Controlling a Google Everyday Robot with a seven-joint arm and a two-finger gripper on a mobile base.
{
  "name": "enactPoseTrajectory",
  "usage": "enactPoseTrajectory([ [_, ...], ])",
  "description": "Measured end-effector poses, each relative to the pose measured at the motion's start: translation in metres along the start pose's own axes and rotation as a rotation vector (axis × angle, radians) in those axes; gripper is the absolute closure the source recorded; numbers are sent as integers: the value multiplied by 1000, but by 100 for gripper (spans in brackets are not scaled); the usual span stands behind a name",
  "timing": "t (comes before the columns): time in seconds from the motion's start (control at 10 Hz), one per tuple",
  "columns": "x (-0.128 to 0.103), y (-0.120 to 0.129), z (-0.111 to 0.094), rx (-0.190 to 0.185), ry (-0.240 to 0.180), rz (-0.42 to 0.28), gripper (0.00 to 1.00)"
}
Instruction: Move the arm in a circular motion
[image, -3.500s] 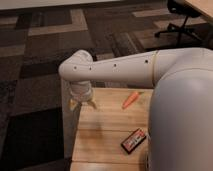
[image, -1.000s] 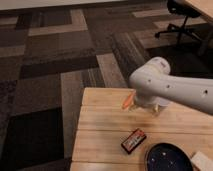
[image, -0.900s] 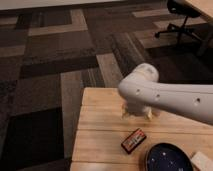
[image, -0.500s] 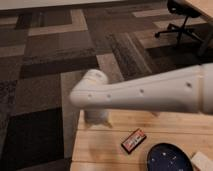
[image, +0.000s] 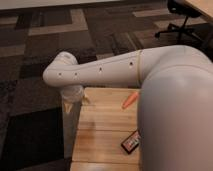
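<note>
The thick off-white arm (image: 115, 70) reaches across the view from the lower right to a rounded elbow (image: 62, 70) at the left, with a row of small dark holes along it. Its ribbed wrist hangs down from the elbow. The small tan gripper (image: 79, 100) sits at the far left corner of the wooden table (image: 102, 132), well above the edge. It holds nothing that I can see. The arm's bulky near part fills the right side of the view and hides the table's right half.
An orange carrot (image: 129, 100) lies on the table to the right of the gripper. A dark snack packet (image: 131, 141) lies nearer the front, partly hidden by the arm. Patterned carpet lies beyond, with an office chair (image: 184, 20) at the far right.
The arm has swung from the table's middle to the left, and its near part now fills the right of the view, hiding the dark bowl.
</note>
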Motion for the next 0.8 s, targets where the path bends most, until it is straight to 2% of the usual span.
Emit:
enactPoseTrajectory([
  [0.1, -18, -34, 5, 9, -6, 22, 35],
  [0.2, -20, -44, 6, 12, -3, 32, 35],
  [0.4, -23, -98, 12, 16, 10, 125, 35],
  [0.5, -18, -109, 13, 6, 18, 153, 35],
  [0.8, -17, -111, 13, 6, 19, 155, 35],
])
